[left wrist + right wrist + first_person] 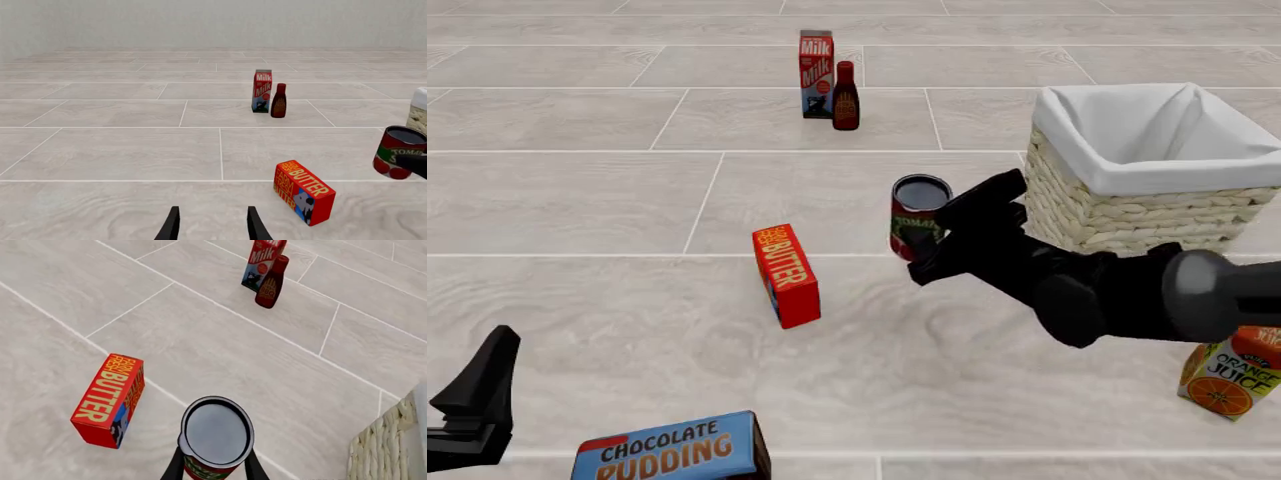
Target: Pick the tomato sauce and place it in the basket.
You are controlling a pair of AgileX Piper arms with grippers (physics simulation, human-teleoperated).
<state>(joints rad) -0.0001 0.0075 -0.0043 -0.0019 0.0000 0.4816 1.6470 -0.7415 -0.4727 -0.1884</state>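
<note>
Right gripper (924, 243): clamped on the can of tomato sauce (918, 216), one finger on each side of the label low on the can, as the right wrist view shows (215, 467). The can (216, 439) is upright or nearly so, grey top uppermost. In the left wrist view the can (395, 151) appears clear of the floor, with a dark finger across its label.

Basket (1148, 170): just beside the right gripper on its right, a little farther out. Pale wicker with white cloth lining over the rim. The can is outside it, near its left wall and not touching. A strip of its weave shows at the edge of the right wrist view (387, 445).

Butter box (786, 274): on the floor to the left of the right gripper and slightly nearer the robot, lying tilted. Apart from the can.

Milk carton (815, 60) and dark bottle (845, 96): standing together, well beyond the right gripper and to its left; the bottle is just beside the carton.

Orange juice carton (1229, 374): near side of the right arm, partly hidden under it.

Left gripper (212, 225): fingers parted, nothing between them. In the front view it sits low at the left edge (474, 400), well apart from the can.

Chocolate pudding box (671, 449): just to the right of the left gripper, at the near edge.
</note>
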